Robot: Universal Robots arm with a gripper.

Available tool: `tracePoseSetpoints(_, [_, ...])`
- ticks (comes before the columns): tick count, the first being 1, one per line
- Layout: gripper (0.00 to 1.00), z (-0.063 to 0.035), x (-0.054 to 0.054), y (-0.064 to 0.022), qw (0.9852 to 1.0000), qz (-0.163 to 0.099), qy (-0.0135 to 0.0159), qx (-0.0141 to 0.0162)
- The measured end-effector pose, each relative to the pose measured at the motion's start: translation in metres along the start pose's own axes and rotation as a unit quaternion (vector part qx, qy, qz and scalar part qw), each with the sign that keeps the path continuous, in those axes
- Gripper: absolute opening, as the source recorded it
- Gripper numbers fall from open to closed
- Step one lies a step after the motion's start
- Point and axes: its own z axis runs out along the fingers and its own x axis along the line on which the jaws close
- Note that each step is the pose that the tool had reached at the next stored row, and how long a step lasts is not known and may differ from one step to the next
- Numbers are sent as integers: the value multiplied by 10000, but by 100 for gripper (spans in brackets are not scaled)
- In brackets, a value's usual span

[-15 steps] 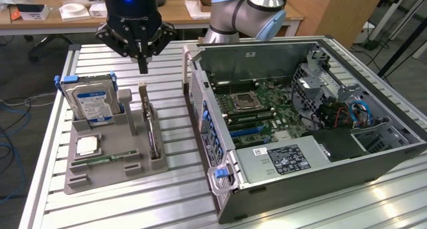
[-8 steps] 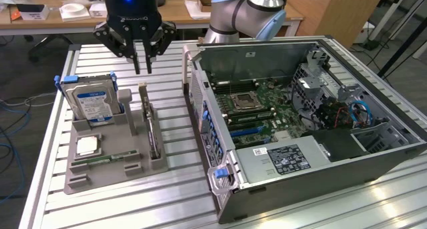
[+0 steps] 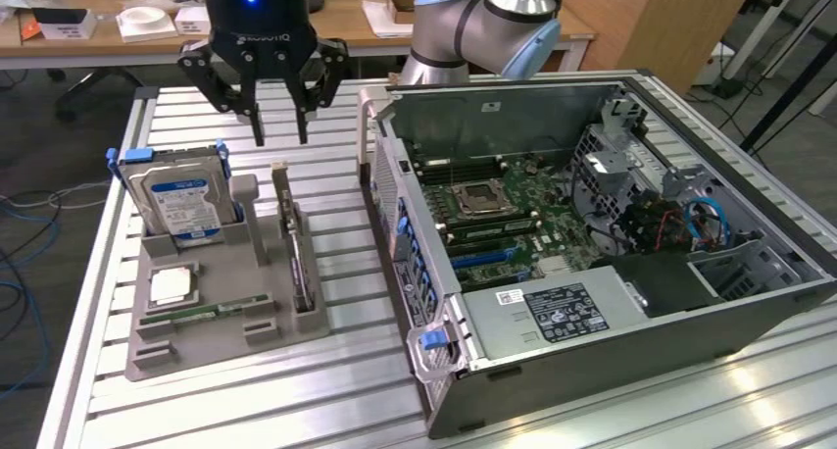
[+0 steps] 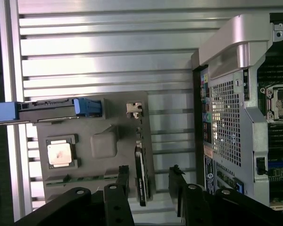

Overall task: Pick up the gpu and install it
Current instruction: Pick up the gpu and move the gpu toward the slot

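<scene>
We see gripper (image 3: 281, 130) hovering above gpu (image 3: 300, 263), apart from it, fingers spread, nothing held. Gpu stands on edge in slot of grey holder (image 3: 210, 341), between hard drive (image 3: 183, 199) and open computer case (image 3: 589, 263). Holder and case sit on slotted aluminium table (image 3: 262, 410). Behind table, wooden desk (image 3: 343, 20). Cables (image 3: 29, 206) on floor at exterior view's left.

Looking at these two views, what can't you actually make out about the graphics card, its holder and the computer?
- gpu faces: seen nearly edge-on in both views, so no detail reads.
- hard drive label text: too small in the exterior view.
- gray holder, one end: hidden behind the gripper in the wrist view.
- computer case interior: cut off by the wrist view's edge.
</scene>
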Motion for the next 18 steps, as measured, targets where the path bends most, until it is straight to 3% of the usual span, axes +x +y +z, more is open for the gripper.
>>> tracePoseSetpoints(11, [47,101,-1,-41,10000,0,1,1])
tracePoseSetpoints(18, [47,170,-6,-130,10000,0,0,1])
